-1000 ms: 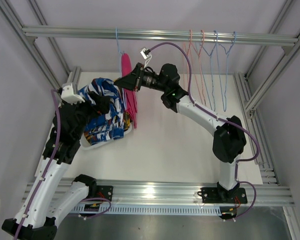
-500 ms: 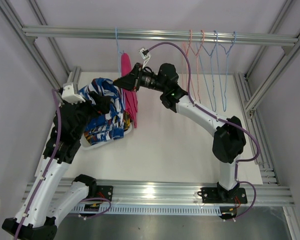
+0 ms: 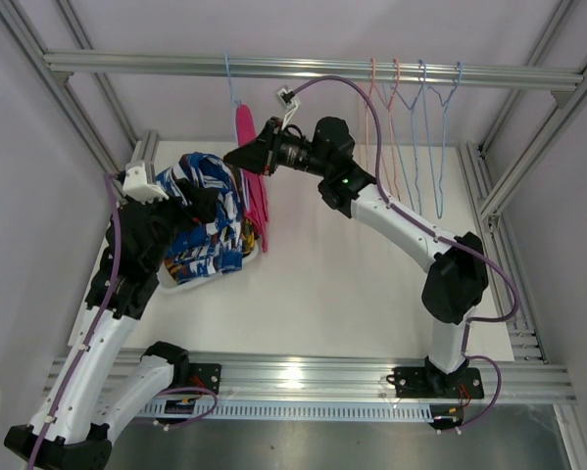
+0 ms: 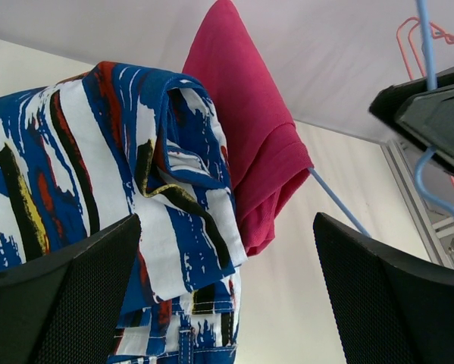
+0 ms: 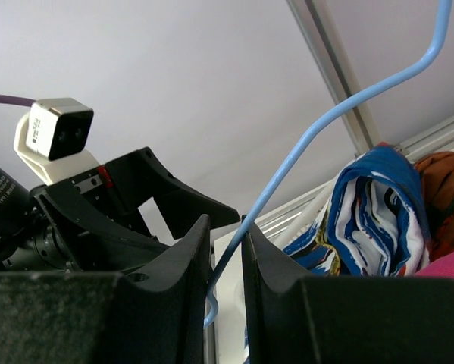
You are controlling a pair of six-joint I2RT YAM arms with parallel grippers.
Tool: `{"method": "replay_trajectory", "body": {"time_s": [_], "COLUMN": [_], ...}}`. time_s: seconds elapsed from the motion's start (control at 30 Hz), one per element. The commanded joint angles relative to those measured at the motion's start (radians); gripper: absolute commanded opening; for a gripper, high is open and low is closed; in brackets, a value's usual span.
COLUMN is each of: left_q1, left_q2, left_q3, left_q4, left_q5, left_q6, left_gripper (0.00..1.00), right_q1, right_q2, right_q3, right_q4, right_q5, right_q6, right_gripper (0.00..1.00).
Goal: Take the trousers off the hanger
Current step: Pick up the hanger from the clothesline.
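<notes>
The left hand (image 4: 227,220) gapes wide, holding nothing, beside the blue-and-white trousers (image 4: 98,159) heaped at the left; the magenta trousers (image 4: 249,144) hang just beyond, to its right, long axis downward, draped on the blue hanger (image 5: 340,114); the right hand (image 5: 225,227), fingers narrow, pinches that hanger's wire; the left hand looks nearer the cloth.

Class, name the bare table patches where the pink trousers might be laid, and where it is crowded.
Free: the white table between the patterned pile and the right arm, forward to the front rail. Crowded: left rear, where pile, left gripper and hanging pink trousers meet; empty hangers hang over the right rear.
</notes>
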Motion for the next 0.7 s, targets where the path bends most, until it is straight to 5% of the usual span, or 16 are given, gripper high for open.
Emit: {"method": "replay_trajectory", "body": {"time_s": [0.0, 0.67], "left_q1": [0.012, 0.012], "left_q2": [-0.001, 0.008], "left_q3": [0.0, 0.0], "left_q4": [0.03, 0.032], "left_q5": [0.026, 0.049], "left_q6": [-0.017, -0.02], "left_gripper": [1.0, 0.99], "right_q1": [-0.004, -0.016], "right_q2": [-0.15, -0.352], "right_q3": [0.068, -0.122], "right_q4": [0.183, 0.195], "right_q5": [0.04, 0.085], "right_q6": [-0.101, -0.152], "right_gripper": [0.0, 0.0]}}
